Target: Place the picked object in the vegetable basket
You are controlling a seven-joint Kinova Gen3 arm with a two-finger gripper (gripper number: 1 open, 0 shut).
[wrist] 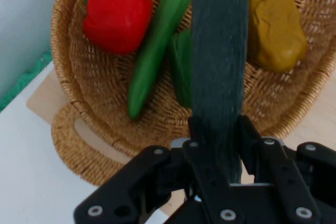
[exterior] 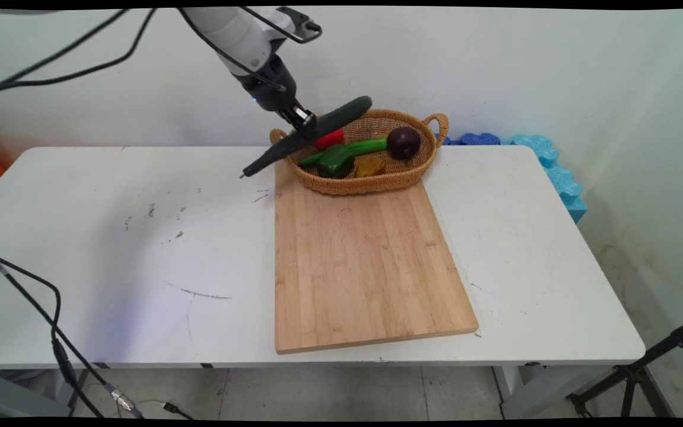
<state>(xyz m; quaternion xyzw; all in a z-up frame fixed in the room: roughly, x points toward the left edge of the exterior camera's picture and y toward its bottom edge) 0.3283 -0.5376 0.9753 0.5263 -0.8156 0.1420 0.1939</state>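
Cutting board (exterior: 365, 261) nearest, wicker basket (exterior: 377, 178) at its 12 o'clock end holding red pepper (wrist: 116, 11), green chili (wrist: 157, 40), potato (wrist: 275, 27), dark onion (exterior: 404, 142); gripper (exterior: 306, 121) clamped on cucumber (exterior: 309, 135), aloft over basket's 9 o'clock rim.

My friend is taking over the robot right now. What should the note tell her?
Gripper: the black two-finger gripper is shut on the long dark green cucumber, holding it tilted in the air over the oval woven wicker basket's left rim.
In the basket: red bell pepper, slim light green pepper, green bell pepper, brownish-yellow potato, dark purple round vegetable.
The basket stands at the far end of the bare wooden cutting board.
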